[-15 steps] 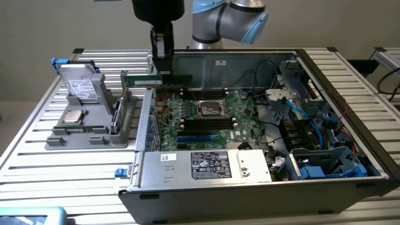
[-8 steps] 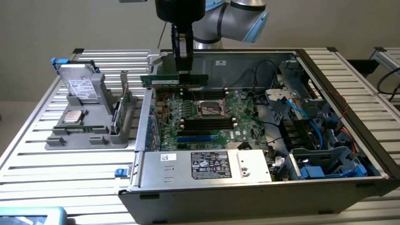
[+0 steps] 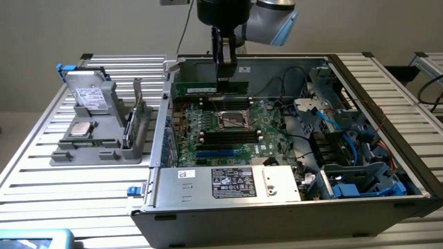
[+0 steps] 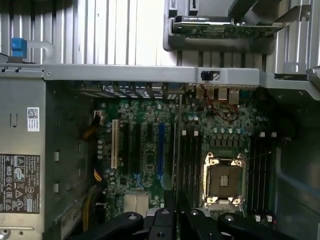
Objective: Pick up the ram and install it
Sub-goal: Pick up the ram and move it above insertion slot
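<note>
The ram (image 3: 207,88) was clamped in the gripper (image 3: 229,79), held level on its long edge inside the open computer case (image 3: 277,220). It hung over the motherboard (image 3: 207,127), on the exterior view's near side of the processor socket (image 4: 223,181). The jaws were closed on the stick nearer its end on the exterior view's right, so most of its length reached toward the exterior view's left. In the wrist view the stick appeared edge-on as a thin line running out from the gripper. It lay parallel to the black memory slots (image 4: 190,160) and just beside them, and was not visibly seated in any of them. By that, the pick-up looked done and the work stood at the install step, with the stick carried over the board. Seating it would likely call for the lower edge lined up squarely over one slot, then a straight, even press down. A tilted or offset stick could jam at the slot mouth or strain the board.
</note>
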Controlling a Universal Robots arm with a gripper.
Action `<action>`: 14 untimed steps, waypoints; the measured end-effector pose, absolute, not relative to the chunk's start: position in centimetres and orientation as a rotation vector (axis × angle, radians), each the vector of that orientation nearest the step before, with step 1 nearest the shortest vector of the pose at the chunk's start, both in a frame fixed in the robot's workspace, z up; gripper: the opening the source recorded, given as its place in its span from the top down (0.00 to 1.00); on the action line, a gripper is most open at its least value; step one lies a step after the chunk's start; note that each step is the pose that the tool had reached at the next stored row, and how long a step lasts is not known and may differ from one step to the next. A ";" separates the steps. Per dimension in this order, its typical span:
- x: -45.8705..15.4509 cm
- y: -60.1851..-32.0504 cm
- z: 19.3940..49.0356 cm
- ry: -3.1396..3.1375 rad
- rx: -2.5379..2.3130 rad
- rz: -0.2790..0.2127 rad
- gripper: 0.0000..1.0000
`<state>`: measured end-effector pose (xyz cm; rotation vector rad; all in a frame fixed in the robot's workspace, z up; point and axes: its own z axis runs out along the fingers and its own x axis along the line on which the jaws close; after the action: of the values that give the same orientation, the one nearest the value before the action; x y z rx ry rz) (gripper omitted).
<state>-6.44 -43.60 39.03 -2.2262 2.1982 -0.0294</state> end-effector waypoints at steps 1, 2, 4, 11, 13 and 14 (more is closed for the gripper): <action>-6.2 -43.4 39.0 2.198 -2.226 -0.030 0.86; -6.1 -43.1 39.0 2.198 -2.226 -0.030 0.86; -6.0 -42.5 39.0 2.197 -2.225 -0.031 0.86; -5.4 -41.4 38.9 2.195 -2.223 -0.026 0.86; -5.2 -41.3 38.9 2.193 -2.220 -0.022 0.86; -5.0 -41.2 38.8 2.192 -2.219 -0.019 0.86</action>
<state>-5.03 -41.21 38.83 -2.2192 2.1916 -0.0194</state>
